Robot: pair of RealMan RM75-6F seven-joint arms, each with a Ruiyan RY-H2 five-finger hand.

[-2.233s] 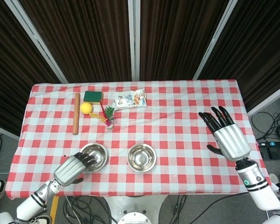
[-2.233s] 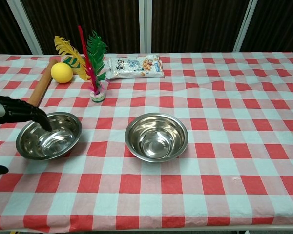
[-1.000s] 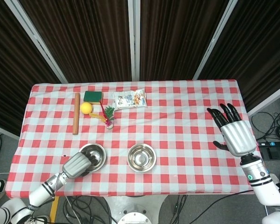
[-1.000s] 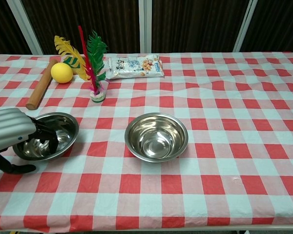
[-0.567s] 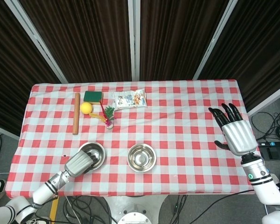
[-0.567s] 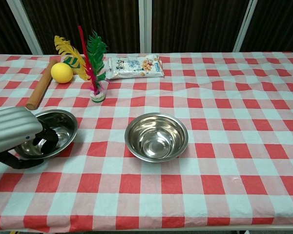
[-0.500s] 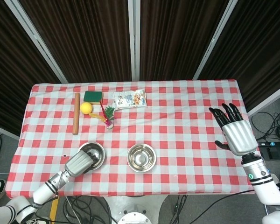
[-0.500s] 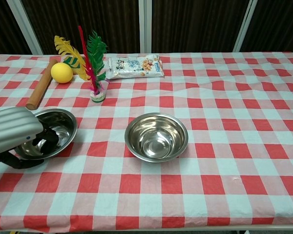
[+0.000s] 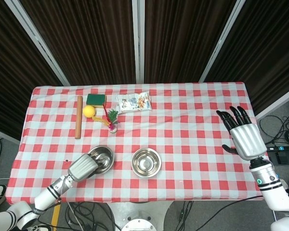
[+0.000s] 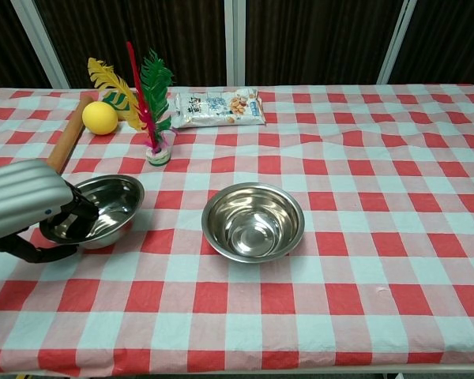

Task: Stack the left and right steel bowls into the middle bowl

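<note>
Two steel bowls show on the checked cloth. The middle bowl (image 9: 146, 162) (image 10: 253, 221) sits near the front edge. My left hand (image 9: 83, 167) (image 10: 24, 209) grips the near rim of the left bowl (image 9: 102, 159) (image 10: 107, 208), fingers inside and thumb beneath, and the bowl is tilted. My right hand (image 9: 243, 136) hovers over the table's right edge with fingers spread and nothing in it; the chest view does not show it. No third bowl is visible.
At the back left lie a wooden rolling pin (image 9: 79, 123) (image 10: 63, 149), a yellow ball (image 9: 89, 111) (image 10: 99, 118), a green sponge (image 9: 96, 99), a feather shuttlecock (image 9: 112, 121) (image 10: 152, 118) and a snack packet (image 9: 134, 102) (image 10: 218, 107).
My left hand closed on the left bowl's rim, tilted it and moved it a little rightward toward the middle bowl. The right hand drew back to the table's right edge.
</note>
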